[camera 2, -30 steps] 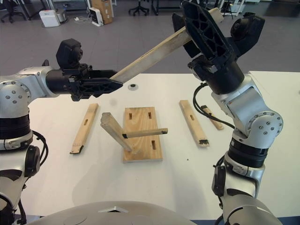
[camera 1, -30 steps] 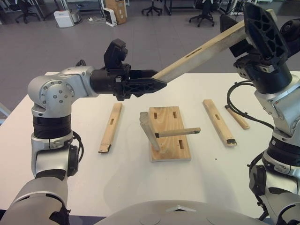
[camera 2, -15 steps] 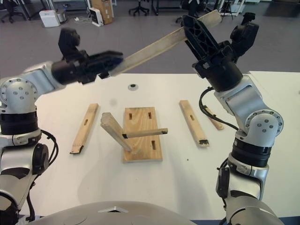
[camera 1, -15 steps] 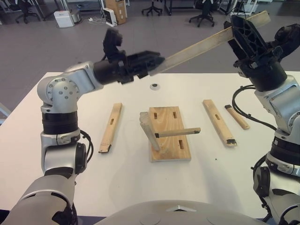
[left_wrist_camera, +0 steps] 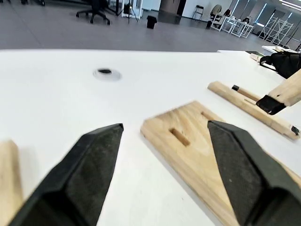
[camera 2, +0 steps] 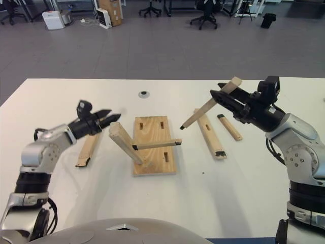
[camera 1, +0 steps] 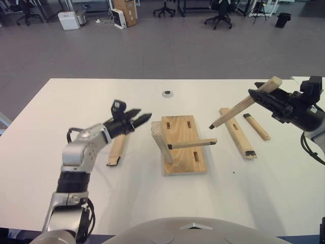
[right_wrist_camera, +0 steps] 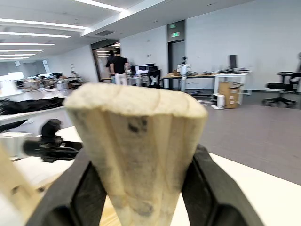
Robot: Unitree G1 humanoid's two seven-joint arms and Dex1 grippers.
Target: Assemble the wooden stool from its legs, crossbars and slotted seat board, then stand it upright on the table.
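A leg is gripped at its upper end by the right hand, right of centre, its lower tip near the seat board. The left hand is held open just left of the board. Wide tabletop is seen below, toward the lower edge.

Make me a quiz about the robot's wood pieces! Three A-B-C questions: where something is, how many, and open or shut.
1. Where is the seat board?
A. flat on the middle of the table
B. on the floor
C. standing on its edge
2. How many loose sticks lie flat on the table?
A. one
B. three
C. six
3. The left tool is:
A. shut on a stick
B. shut on the board
C. open
Answers: 1 A, it lies flat between the arms. 2 B, one left of the board, two right of it. 3 C, its fingers are spread with nothing between.
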